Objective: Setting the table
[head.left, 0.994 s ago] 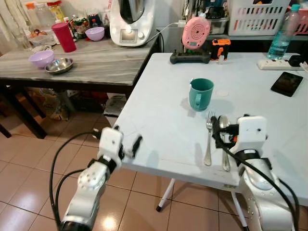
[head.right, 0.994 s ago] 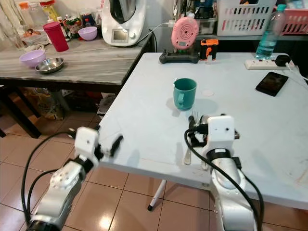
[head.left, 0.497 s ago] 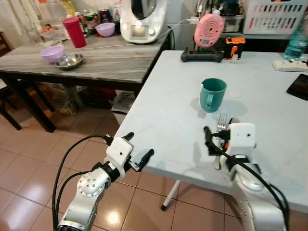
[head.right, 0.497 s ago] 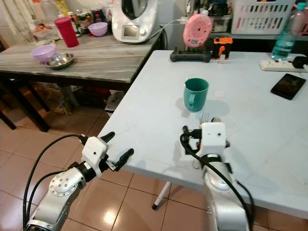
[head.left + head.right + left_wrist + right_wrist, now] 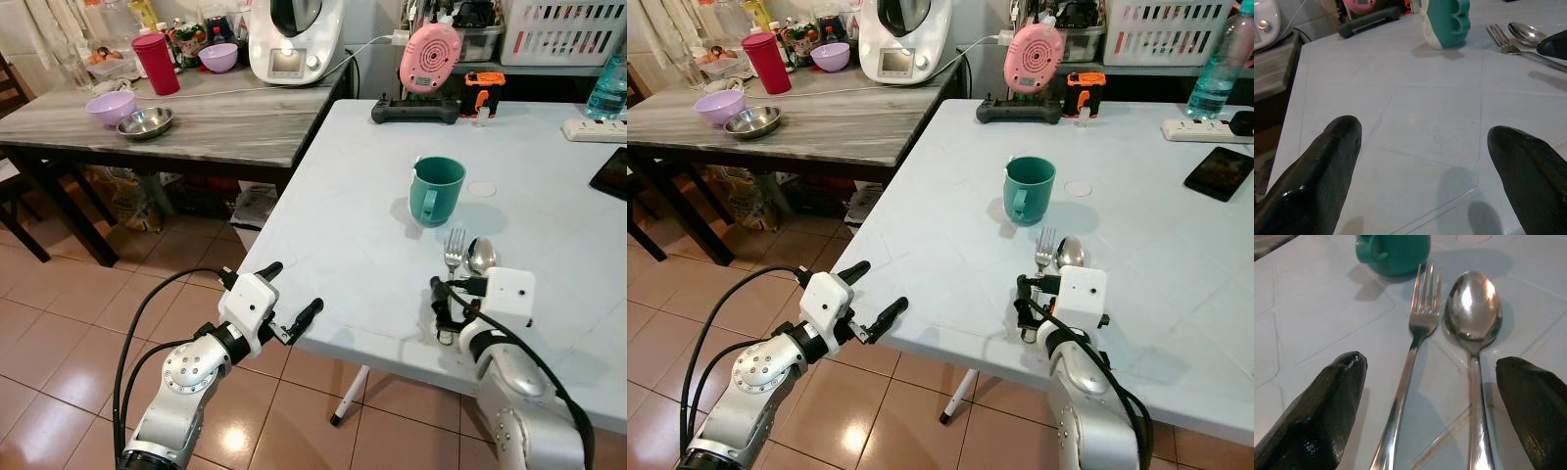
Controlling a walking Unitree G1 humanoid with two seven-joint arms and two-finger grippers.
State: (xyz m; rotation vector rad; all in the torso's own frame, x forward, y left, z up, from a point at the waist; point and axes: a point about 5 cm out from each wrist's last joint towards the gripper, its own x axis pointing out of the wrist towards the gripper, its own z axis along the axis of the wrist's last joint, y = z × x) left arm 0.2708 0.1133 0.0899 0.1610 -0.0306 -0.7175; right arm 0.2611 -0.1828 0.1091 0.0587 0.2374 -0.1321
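Note:
A teal mug [image 5: 436, 189] stands upright on the white table [image 5: 343, 225]. Just nearer lie a fork [image 5: 453, 257] and a spoon [image 5: 481, 257] side by side, handles toward me. My right gripper [image 5: 453, 296] is open low over the handle ends; in its wrist view the fork [image 5: 1415, 347] and spoon [image 5: 1474, 308] run between the fingers [image 5: 1322, 411], which hold nothing. My left gripper [image 5: 291, 290] is open and empty at the table's near-left edge, facing across the tabletop to the mug [image 5: 1444, 22].
A wooden side table [image 5: 216, 127] at the left carries a purple bowl [image 5: 110, 107], a steel bowl [image 5: 145, 122], a red tumbler [image 5: 156, 63] and a white appliance [image 5: 294, 39]. A pink device [image 5: 429, 57], power strip [image 5: 596, 129] and phone [image 5: 615, 172] sit at the white table's far side. Tiled floor lies below.
The camera has shifted. My right gripper has come down over the fork and spoon handles. My left gripper has come up closer to the table's edge.

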